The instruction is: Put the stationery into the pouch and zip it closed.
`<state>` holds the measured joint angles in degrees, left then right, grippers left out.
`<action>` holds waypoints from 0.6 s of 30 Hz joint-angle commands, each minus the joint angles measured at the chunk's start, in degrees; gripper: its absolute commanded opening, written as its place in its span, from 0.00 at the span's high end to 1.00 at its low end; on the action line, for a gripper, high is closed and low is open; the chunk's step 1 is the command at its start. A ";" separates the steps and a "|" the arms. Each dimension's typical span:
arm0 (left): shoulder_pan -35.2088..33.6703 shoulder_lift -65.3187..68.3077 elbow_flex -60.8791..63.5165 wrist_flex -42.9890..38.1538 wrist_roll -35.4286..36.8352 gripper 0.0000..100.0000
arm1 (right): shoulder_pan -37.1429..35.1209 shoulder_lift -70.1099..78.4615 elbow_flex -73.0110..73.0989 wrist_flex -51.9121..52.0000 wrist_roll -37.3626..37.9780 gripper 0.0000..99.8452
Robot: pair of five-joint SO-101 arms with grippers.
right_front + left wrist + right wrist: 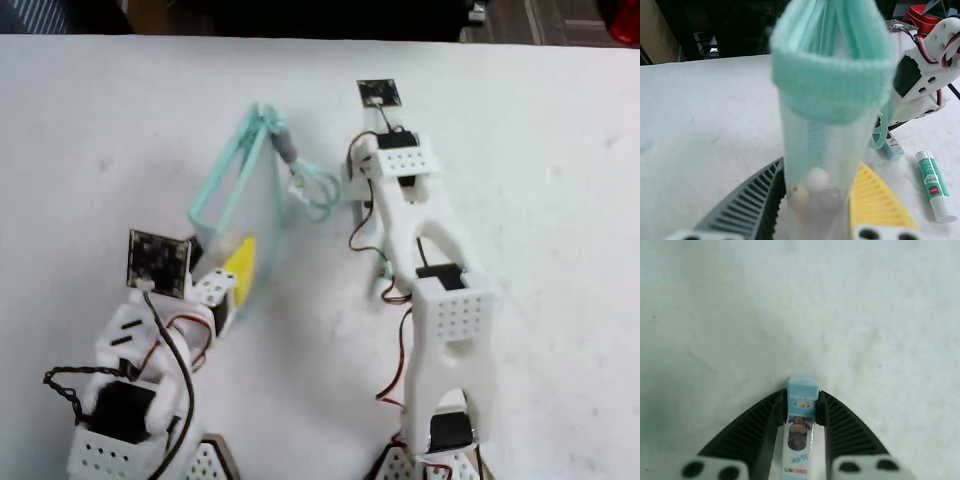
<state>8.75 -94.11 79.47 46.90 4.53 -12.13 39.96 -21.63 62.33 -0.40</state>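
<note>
left jaws: shut down on one end of the pouch [830, 85], grey finger [747, 200] on one side and yellow finger [877, 200] on the other, the clear wall pinched between them. the pouch is teal-trimmed and runs from the jaws toward the far edge of the worktop [540, 150]. a few small round pieces sit inside near the pinch.
right jaws: closed narrow on a pale blue eraser [801, 402], held over the worktop near the pouch's far end. cannot tell if it touches.
glue stick [934, 186] lies flat on the worktop.
worktop is white and mottled. the room beyond is dark, with a red object [922, 20] behind.
</note>
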 commanded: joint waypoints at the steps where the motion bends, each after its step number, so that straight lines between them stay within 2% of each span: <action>1: -0.40 -0.04 -2.20 -0.26 0.62 0.80 | 0.31 -2.42 -1.58 1.98 1.05 0.99; 18: -0.22 -0.04 -2.20 -0.26 0.53 0.80 | 0.04 -6.20 -1.23 4.00 1.05 0.98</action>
<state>8.75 -94.11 79.47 46.90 4.53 -12.13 38.46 -21.63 65.76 -0.40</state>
